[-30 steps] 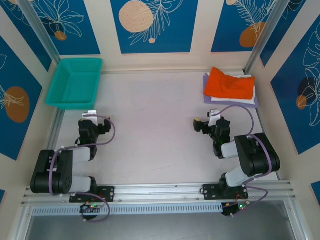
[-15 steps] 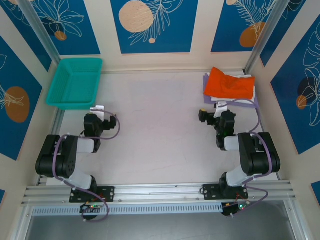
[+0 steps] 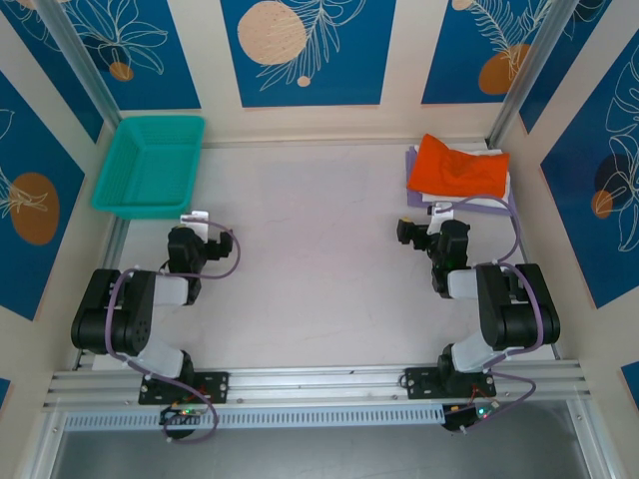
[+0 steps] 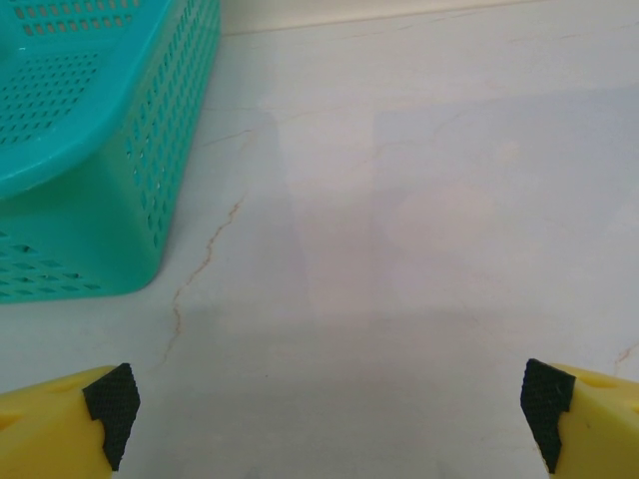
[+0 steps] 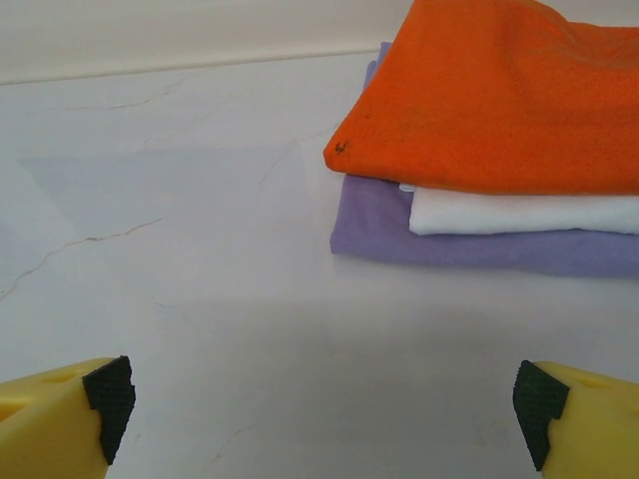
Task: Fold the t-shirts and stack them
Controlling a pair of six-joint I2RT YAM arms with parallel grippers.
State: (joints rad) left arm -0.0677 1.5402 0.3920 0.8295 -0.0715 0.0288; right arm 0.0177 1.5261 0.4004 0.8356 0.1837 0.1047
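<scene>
Three folded t-shirts lie stacked at the table's far right: an orange t-shirt [image 3: 459, 168] [image 5: 499, 100] on top, a white t-shirt [image 3: 496, 198] [image 5: 519, 212] under it, and a lavender t-shirt [image 3: 503, 209] [image 5: 399, 228] at the bottom. My right gripper [image 3: 440, 212] [image 5: 324, 404] stands open just in front of the stack's near left corner, low over the table, with nothing between its fingers. On the left side my left gripper [image 3: 194, 217] [image 4: 329, 409] is open and empty too, low over bare table, just in front of the basket's near right corner.
A teal mesh basket [image 3: 150, 165] [image 4: 80, 150] sits empty at the far left corner. Patterned walls and metal posts close in the table on three sides. Bare table surface [image 3: 310, 220] lies between the two arms.
Since one second ago the right arm has risen a little and the left has dipped slightly, and each gripper has shifted a little away from the bases and to the right. Over the last half second nothing has moved.
</scene>
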